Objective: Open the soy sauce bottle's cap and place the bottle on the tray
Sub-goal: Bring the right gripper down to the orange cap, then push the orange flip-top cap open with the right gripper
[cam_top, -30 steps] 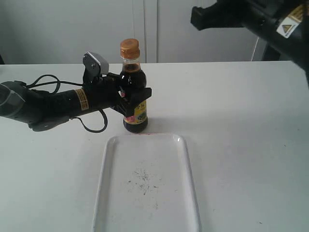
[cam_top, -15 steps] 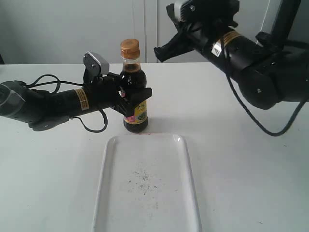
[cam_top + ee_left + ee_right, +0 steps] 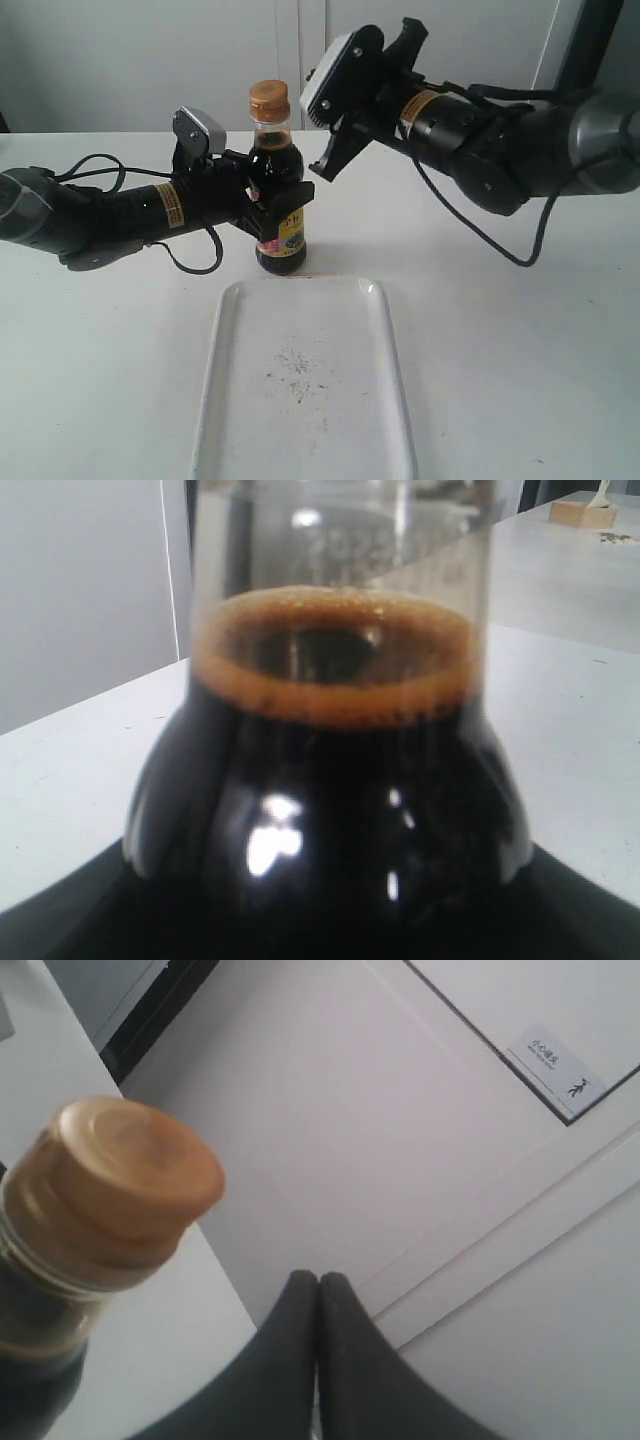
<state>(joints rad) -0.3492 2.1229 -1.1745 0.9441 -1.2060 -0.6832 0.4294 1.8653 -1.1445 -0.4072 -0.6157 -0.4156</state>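
The soy sauce bottle (image 3: pixel 277 200) stands upright on the white table just beyond the tray (image 3: pixel 232 390), its orange-gold cap (image 3: pixel 269 98) closed. My left gripper (image 3: pixel 282 205) is shut on the bottle's body. In the left wrist view the dark bottle (image 3: pixel 330 810) fills the middle of the frame and the fingers show blurred at the bottom. My right gripper (image 3: pixel 320 165) hangs to the right of the bottle's neck, apart from it, shut and holding nothing. In the right wrist view its fingers (image 3: pixel 318 1290) are pressed together, with the cap (image 3: pixel 125 1180) off to one side.
The tray (image 3: pixel 300 380) has dark speckles at its middle and lies in front of the bottle. A black cable (image 3: pixel 190 262) loops from the left arm above the table. White wall panels stand behind the table.
The right arm has swung down from the upper right and leftward, bringing its shut gripper close beside the bottle's neck. The left gripper and bottle have not moved.
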